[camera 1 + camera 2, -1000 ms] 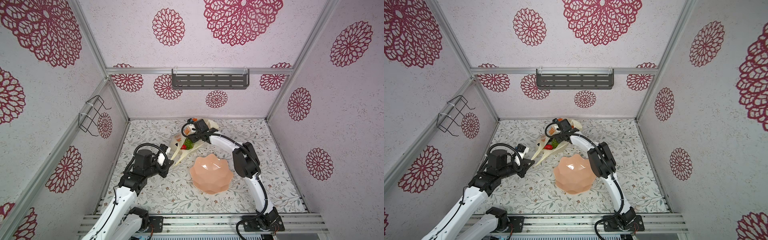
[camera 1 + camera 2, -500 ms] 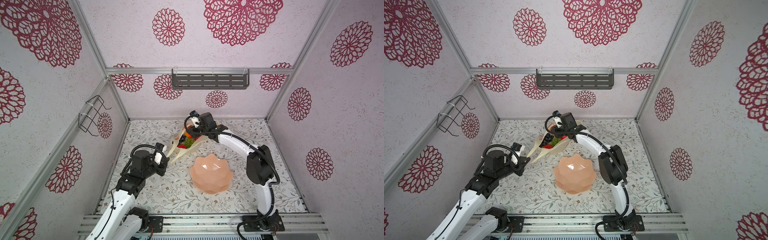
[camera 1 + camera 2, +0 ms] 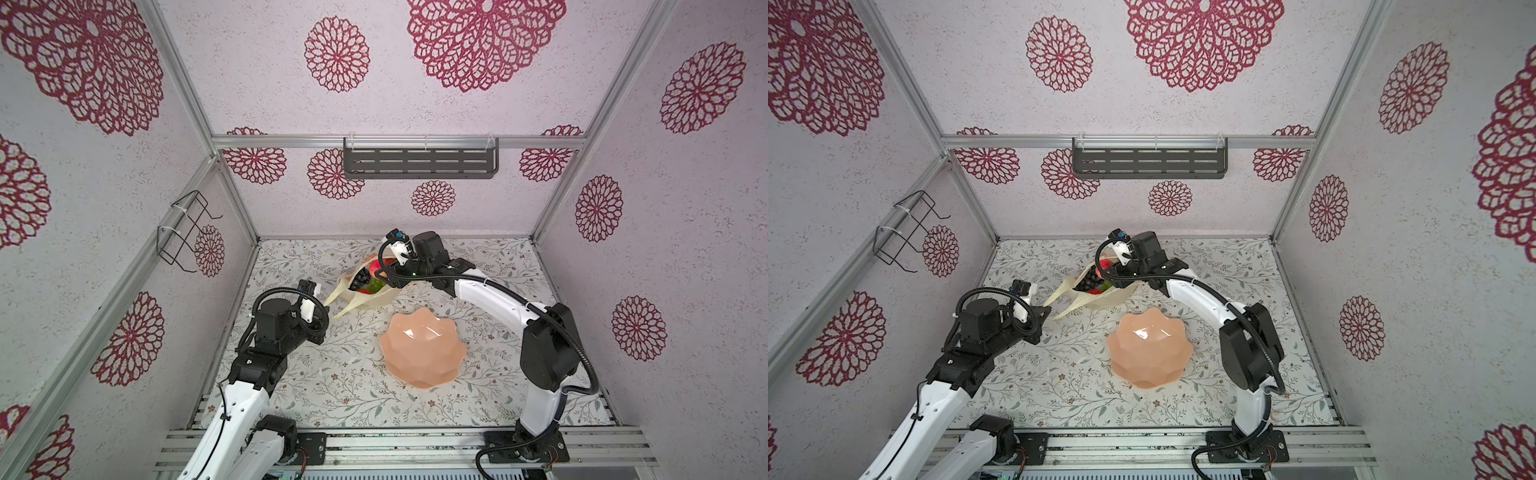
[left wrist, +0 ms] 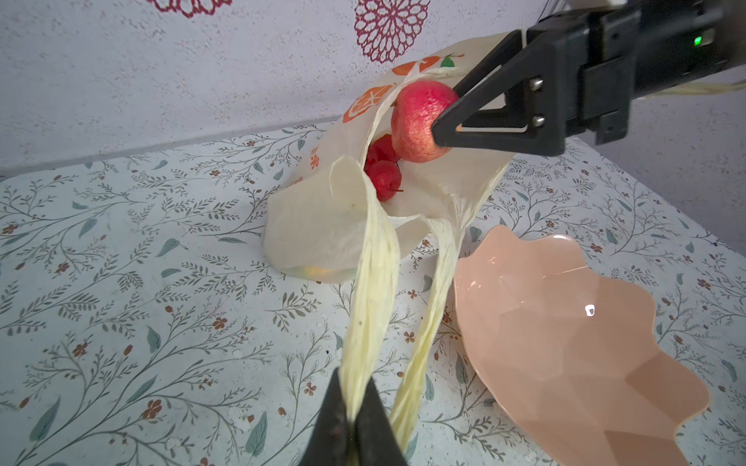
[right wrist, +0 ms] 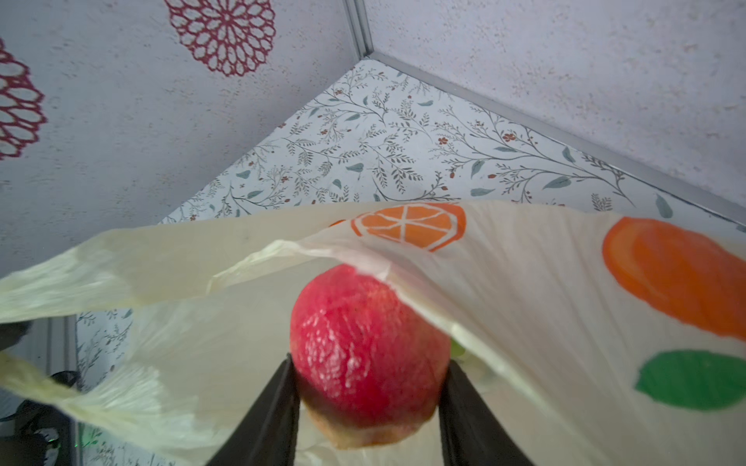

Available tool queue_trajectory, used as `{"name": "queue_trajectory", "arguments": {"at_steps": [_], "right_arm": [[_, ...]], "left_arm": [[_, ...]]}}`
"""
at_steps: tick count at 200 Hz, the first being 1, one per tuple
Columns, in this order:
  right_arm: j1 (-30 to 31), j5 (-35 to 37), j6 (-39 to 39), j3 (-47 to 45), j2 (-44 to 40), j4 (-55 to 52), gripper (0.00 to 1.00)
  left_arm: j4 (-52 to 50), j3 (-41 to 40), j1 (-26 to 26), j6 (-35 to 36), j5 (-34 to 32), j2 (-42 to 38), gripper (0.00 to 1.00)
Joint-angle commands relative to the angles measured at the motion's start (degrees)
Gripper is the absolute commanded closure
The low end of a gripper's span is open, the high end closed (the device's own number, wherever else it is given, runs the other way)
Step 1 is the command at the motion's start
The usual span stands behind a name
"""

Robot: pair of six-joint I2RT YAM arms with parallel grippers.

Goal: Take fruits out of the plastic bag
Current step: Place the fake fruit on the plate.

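- The right fingers [image 5: 274,403] press on one red fruit [image 5: 363,343] from both sides. The right gripper [image 5: 369,363] holds it in the bag's mouth, above the other fruits.
- That fruit is oval and dull red. Its long axis stands roughly upright, with a yellowish end lowest.
- The left gripper [image 4: 353,399] is clenched on one strand of a handle [image 4: 371,282]. A second strand passes just beside it.
- The one bag [image 4: 319,226] is cream and crinkly with orange-slice prints. It sits on the table [image 3: 332,374] near the back wall, mouth up, with the handle pulled taut toward the left arm.
- Inside lie two small red fruits [image 4: 383,181], one dark grape bunch [image 3: 360,276] and one green bunch [image 3: 377,285].
- One pink bowl [image 3: 422,349] stands just beside the bag, on its front side.
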Motion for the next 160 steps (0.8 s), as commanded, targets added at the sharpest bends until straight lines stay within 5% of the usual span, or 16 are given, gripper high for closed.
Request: {"name": "queue_trajectory", "arguments": {"at_steps": [1,89,160], "right_arm": [[-0.23,-3.87,-1.9,-2.42,-5.05,3.86,0.62],[0.9,-9.6,-1.64,-9.4,-14.33,8.68,0.62],[2.67,-2.66,-3.97,-14.01,-23.65,-1.52,0.62]], "left_arm": [[1.64,1.51,0.41,-0.14,1.6,0.78,0.94],[1.84,1.16,0.41,-0.66,2.86,0.73,0.96],[1.48,1.03,0.24,-0.88,3.45,0.8,0.95]]}}
